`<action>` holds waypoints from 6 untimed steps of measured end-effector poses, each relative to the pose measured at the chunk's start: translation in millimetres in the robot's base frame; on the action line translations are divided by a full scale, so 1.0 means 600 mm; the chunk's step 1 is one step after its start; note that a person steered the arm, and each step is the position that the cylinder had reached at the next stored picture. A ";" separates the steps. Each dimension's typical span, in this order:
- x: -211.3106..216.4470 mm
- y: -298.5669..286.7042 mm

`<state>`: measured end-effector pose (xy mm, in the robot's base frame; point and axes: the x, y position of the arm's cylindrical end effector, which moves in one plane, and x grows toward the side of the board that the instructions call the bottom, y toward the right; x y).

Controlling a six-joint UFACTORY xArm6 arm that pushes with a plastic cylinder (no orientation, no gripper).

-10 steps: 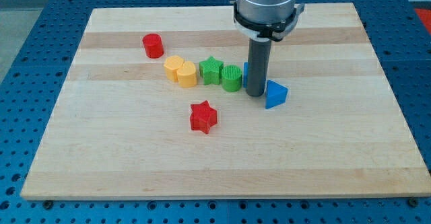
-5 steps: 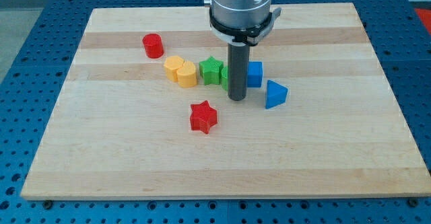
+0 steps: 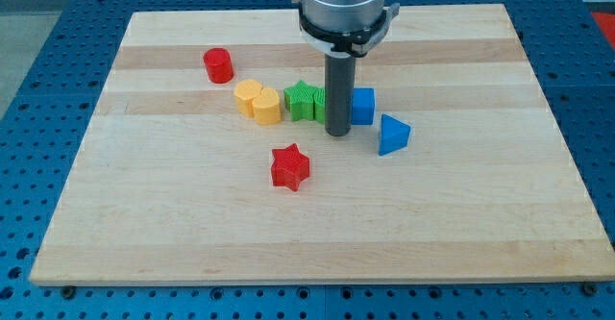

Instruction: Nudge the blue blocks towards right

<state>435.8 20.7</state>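
Note:
A blue cube [image 3: 362,106] sits near the board's middle, just right of my rod. A blue triangular block [image 3: 392,135] lies a little lower and further right. My tip [image 3: 337,133] rests on the board at the left edge of the blue cube, in front of a green round block that the rod mostly hides. The tip is left of the blue triangular block, with a gap between them.
A green star [image 3: 302,101] and a yellow double-lobed block [image 3: 258,102] line up left of the rod. A red cylinder [image 3: 218,65] stands at upper left. A red star [image 3: 289,167] lies below the row. The wooden board [image 3: 307,233] sits on a blue perforated table.
My rod moved left from between the two blue blocks to the cube's left side, uncovering the blue cube and covering the green round block. In the last half second it edged slightly upward.

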 end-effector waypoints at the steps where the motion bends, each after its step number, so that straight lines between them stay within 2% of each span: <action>1: -0.004 0.000; 3: -0.011 0.010; 6: -0.010 0.095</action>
